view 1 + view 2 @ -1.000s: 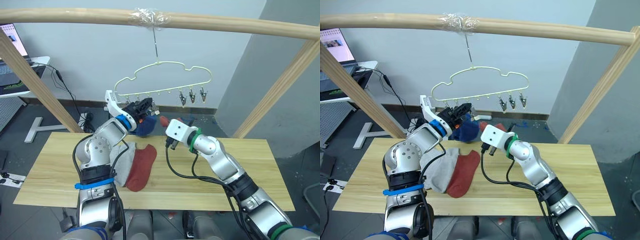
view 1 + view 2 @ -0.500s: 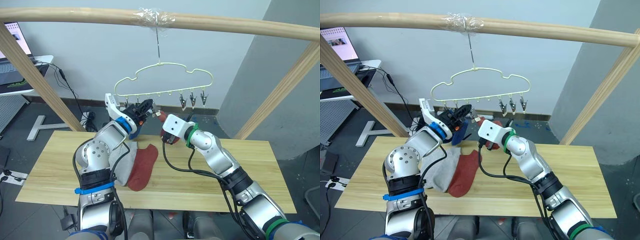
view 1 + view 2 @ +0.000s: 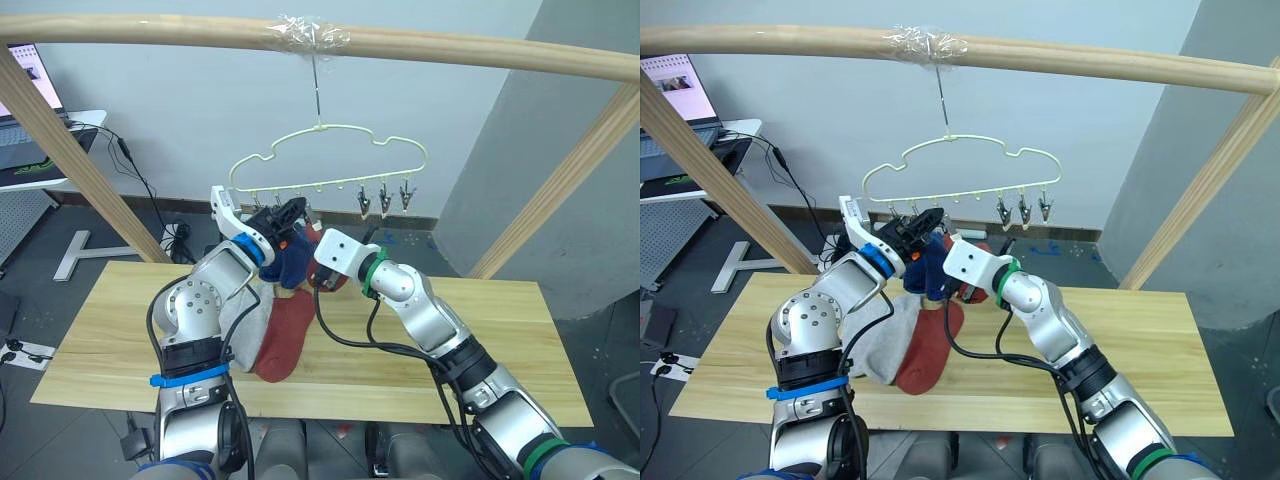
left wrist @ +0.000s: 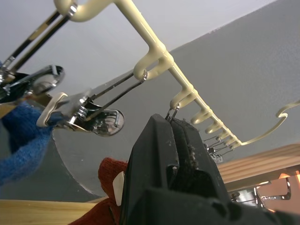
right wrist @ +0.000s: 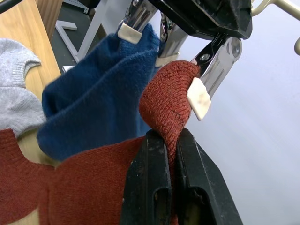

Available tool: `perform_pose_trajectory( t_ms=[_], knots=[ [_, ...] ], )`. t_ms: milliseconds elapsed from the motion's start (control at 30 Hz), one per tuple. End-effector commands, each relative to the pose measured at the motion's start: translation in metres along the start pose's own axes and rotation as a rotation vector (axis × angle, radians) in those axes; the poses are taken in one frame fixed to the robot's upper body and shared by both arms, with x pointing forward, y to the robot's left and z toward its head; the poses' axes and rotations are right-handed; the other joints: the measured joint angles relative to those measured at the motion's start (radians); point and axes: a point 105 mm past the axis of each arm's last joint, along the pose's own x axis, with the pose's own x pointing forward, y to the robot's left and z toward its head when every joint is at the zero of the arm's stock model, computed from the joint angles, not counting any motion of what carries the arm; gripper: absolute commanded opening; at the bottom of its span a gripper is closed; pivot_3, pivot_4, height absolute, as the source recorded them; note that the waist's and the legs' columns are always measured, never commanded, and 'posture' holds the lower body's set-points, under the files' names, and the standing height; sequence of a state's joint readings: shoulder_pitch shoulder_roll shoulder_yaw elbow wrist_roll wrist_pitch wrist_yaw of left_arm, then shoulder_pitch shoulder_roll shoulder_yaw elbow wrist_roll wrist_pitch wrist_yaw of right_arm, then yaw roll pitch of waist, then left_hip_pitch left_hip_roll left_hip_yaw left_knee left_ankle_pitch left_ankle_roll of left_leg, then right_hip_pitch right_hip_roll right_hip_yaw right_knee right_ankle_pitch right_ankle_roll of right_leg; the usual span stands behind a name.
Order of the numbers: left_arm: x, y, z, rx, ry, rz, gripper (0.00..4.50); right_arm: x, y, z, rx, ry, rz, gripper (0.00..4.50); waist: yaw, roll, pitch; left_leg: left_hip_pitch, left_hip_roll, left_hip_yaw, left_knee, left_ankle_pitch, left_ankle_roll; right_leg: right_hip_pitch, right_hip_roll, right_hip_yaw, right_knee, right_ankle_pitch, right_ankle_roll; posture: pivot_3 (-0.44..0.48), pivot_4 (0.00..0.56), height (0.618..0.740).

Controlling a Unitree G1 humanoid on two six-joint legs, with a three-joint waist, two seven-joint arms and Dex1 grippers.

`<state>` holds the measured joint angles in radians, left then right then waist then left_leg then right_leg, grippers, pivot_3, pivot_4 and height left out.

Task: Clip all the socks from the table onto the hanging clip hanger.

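**Rust-red sock being fed into a hanger clip**

Head views: pale yellow wavy wire clip hanger (image 3: 325, 160) is hung from a round wooden pole (image 3: 320, 38). A blue knit sock (image 3: 291, 256) is seen hanging at the hanger's left clips. The left gripper (image 3: 291, 212) is raised to those clips; the right gripper (image 3: 962, 287) is brought in just beside. A light grey sock (image 3: 243, 315) and a flat rust-red sock (image 3: 285, 335) are left on the pale plank table (image 3: 480, 340).

Left wrist view: black fingers (image 4: 164, 154) are pressed together on the handles of a small metal clip (image 4: 89, 112).

Right wrist view: the fingers (image 5: 152, 178) are clamped on a fold of a second rust-red knit sock (image 5: 166, 101), whose cuff is touching the clip pad (image 5: 199, 97).

Handling, judged: socks are light, soft and floppy, not fragile; the cuff edge is best pinched, kept bunched so a firm lip is offered to the clip.
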<state>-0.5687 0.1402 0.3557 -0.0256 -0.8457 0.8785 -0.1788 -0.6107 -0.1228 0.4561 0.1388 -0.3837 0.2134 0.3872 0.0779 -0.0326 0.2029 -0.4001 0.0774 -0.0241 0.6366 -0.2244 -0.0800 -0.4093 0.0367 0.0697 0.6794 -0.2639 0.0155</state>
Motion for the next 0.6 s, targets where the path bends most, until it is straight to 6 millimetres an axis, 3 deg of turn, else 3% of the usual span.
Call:
perform_pose_trajectory(
  t_ms=[33, 367, 433, 533, 600],
  knots=[
    [-0.005, 0.015, -0.008, 0.059, 0.033, 0.078, 0.53, -0.001, -0.012, 0.020, -0.041, -0.062, -0.033, 0.00, 0.000, 0.000, 0.000, 0.000, 0.000, 0.000, 0.000, 0.000, 0.000, 0.000, 0.000, 0.000, 0.000, 0.000, 0.000, 0.300, 0.145, 0.740],
    [-0.009, 0.006, 0.001, 0.028, 0.056, 0.003, 3.80, -0.003, -0.004, 0.007, 0.108, -0.026, -0.005, 0.00, 0.002, 0.000, 0.000, -0.002, 0.000, 0.000, -0.003, 0.000, 0.000, -0.002, 0.000, 0.000, -0.001, 0.000, 0.000, 0.311, 0.156, 0.740],
    [-0.014, 0.000, -0.001, 0.035, 0.102, -0.033, 4.41, -0.005, -0.002, 0.004, 0.157, -0.019, -0.006, 0.52, 0.002, 0.000, 0.000, -0.001, 0.000, 0.000, -0.004, 0.000, 0.000, -0.003, 0.000, -0.001, -0.001, -0.001, -0.001, 0.312, 0.159, 0.740],
    [-0.022, -0.010, 0.001, 0.018, 0.127, -0.099, 4.50, -0.008, 0.000, 0.000, 0.224, -0.009, 0.010, 1.48, 0.003, 0.000, 0.000, -0.002, 0.000, 0.000, -0.006, 0.000, 0.000, -0.003, 0.000, -0.001, -0.001, -0.001, -0.001, 0.312, 0.159, 0.740],
    [-0.037, -0.015, -0.001, 0.159, 0.218, -0.141, 4.50, -0.019, 0.000, -0.010, 0.319, 0.011, -0.004, 2.11, 0.002, -0.001, 0.001, -0.002, 0.000, 0.000, -0.007, 0.000, 0.000, -0.004, 0.000, -0.001, -0.001, -0.001, -0.001, 0.322, 0.165, 0.740]
  ],
)
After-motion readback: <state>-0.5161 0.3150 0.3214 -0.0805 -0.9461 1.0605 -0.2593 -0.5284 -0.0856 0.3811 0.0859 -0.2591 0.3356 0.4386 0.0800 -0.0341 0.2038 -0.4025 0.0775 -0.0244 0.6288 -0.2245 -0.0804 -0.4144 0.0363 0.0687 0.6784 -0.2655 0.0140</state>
